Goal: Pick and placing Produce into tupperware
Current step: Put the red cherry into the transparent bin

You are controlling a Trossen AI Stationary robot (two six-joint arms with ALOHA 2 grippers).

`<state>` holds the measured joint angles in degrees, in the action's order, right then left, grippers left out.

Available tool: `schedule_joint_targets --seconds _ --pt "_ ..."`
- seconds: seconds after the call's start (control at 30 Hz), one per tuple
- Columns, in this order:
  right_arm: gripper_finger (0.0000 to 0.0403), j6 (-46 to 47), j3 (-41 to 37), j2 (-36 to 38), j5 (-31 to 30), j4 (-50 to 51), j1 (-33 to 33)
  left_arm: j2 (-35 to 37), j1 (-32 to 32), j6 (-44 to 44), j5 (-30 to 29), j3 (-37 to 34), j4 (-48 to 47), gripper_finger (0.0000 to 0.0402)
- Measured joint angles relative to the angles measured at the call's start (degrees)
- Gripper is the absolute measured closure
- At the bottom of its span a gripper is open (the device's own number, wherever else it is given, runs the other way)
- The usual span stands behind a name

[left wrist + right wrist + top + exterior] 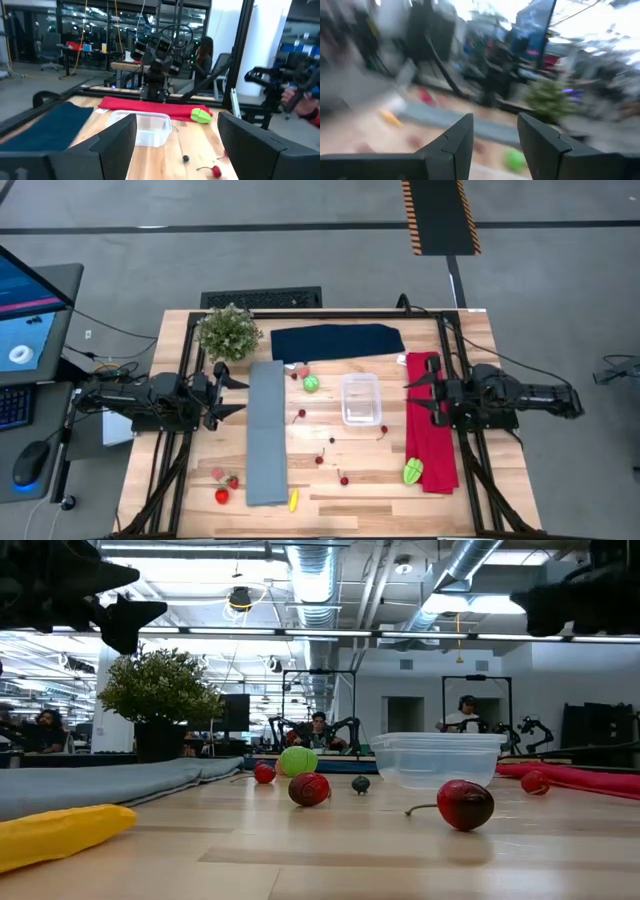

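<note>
The clear tupperware [361, 399] stands on the wood in the middle of the table, and it also shows in the low view [435, 758]. Produce lies scattered: a lime-green ball [312, 384], several dark red cherries [343, 479], strawberries [222, 496] and a yellow piece [293, 500] near the front edge, and a lime-green piece [413, 471] on the red cloth. My left gripper [232, 396] hovers open at the table's left side. My right gripper [412, 397] hovers open at the right side. Each points level toward the middle with nothing between its fingers.
A grey cloth [267, 430] runs front to back left of the tupperware, a navy cloth [337, 341] lies at the far edge, and a red cloth [428, 420] lies along the right side. A potted plant [229, 331] stands at the far left corner.
</note>
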<state>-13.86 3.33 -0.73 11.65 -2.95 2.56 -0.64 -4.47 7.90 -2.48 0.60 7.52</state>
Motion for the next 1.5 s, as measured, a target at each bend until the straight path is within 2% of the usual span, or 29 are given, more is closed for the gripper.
schedule_joint_targets --seconds 0.07,0.3,0.47,0.63,0.83,1.03,1.2,1.33,1.5 --pt "0.0225 8.06 0.02 0.00 0.36 -1.38 -0.89 0.00 0.00 0.25 -0.03 0.00 -0.52 0.0132" --pt "0.0225 22.45 0.04 -0.02 0.34 -6.58 -3.09 -0.22 0.00 2.84 -2.02 0.00 -0.37 0.0132" --pt "0.0225 22.89 0.04 -0.01 -2.05 -8.98 -3.64 -0.22 0.00 5.16 -5.69 0.00 0.44 0.0132" --pt "0.0225 23.96 0.09 -1.86 -9.05 -9.53 -2.99 -0.24 0.00 5.10 -9.00 0.00 3.96 0.0132" --pt "0.0225 27.06 3.06 -9.67 -8.85 -9.27 -3.91 -2.45 -0.04 8.00 -9.29 0.87 9.09 0.0132" --pt "0.0225 23.99 11.34 -21.95 -8.76 -7.82 -7.95 -10.50 -0.09 9.64 -9.34 1.23 17.64 0.0132" --pt "0.0225 22.92 20.55 -32.37 -8.95 4.51 -9.78 -20.02 -0.09 9.74 -13.20 4.44 17.49 0.0132" --pt "0.0225 23.30 26.21 -39.81 -8.91 14.90 -12.21 -29.78 -0.37 9.88 -12.86 9.16 17.49 0.0132" --pt "0.0225 21.13 30.38 -46.78 -8.91 22.98 -16.64 -42.90 -2.76 8.34 -12.81 17.12 17.92 0.0132"
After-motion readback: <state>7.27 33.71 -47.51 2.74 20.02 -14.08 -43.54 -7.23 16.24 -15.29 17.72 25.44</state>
